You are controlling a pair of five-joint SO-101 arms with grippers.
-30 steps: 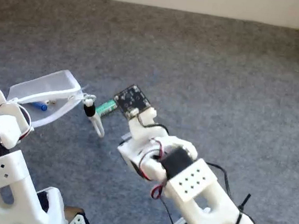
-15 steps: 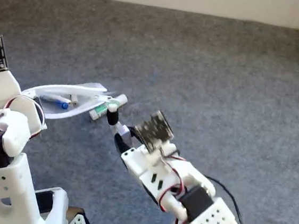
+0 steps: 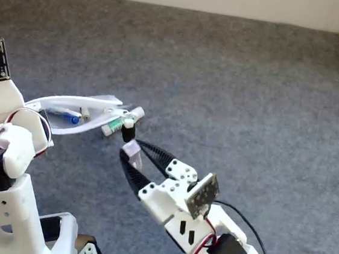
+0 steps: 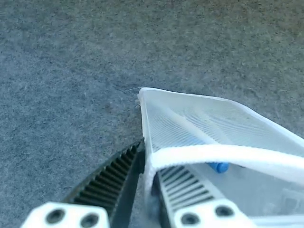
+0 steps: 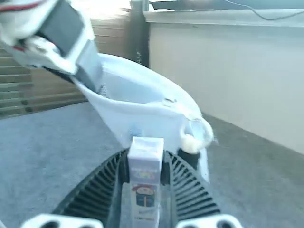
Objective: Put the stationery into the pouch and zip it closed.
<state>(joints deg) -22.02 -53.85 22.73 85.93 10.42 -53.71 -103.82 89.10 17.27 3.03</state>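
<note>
Because the left tool (image 4: 142,154) clamps the pouch (image 4: 213,123) rim open, the right tool (image 5: 145,154), gripping a small box (image 5: 144,185), faces its mouth.

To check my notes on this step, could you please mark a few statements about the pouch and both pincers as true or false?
1. The left pincer grips the pouch by its rim. True.
2. The right pincer is empty. False: it holds a small white block.
3. A blue-tipped pen lies in the pouch. True.
4. The pouch is zipped shut. False: its mouth gapes open.
</note>
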